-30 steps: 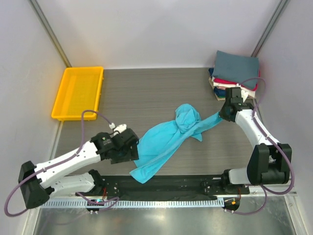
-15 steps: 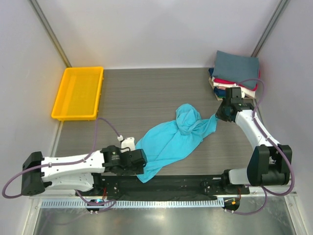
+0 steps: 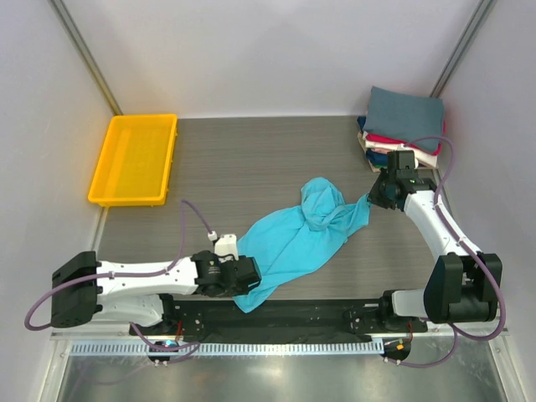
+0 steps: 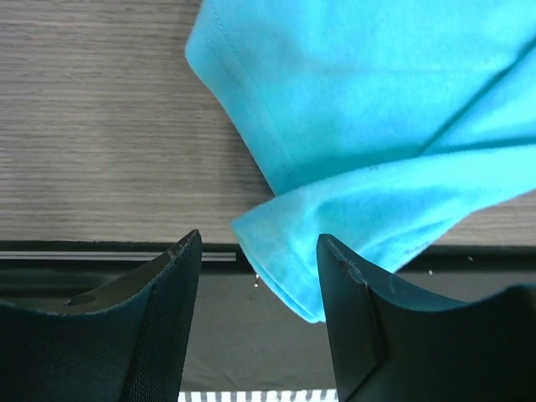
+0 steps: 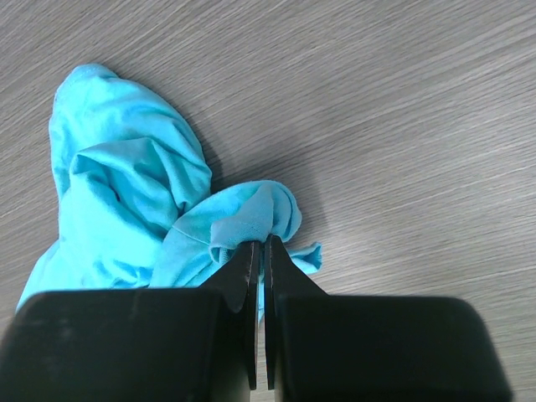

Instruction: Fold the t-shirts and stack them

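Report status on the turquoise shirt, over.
Left gripper open, straddling near corner of turquoise t-shirt. Right gripper shut on its far end. Folded stack sits apart, far right.

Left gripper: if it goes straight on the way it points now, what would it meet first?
Most likely the turquoise t-shirt: its near hem corner lies between the open fingers of the left gripper. How high the fingers stand above the cloth is unclear.

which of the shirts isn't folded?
The turquoise t-shirt: it lies crumpled mid-table, one end pinched in the right tool. The others sit folded in the stack at the far right corner.
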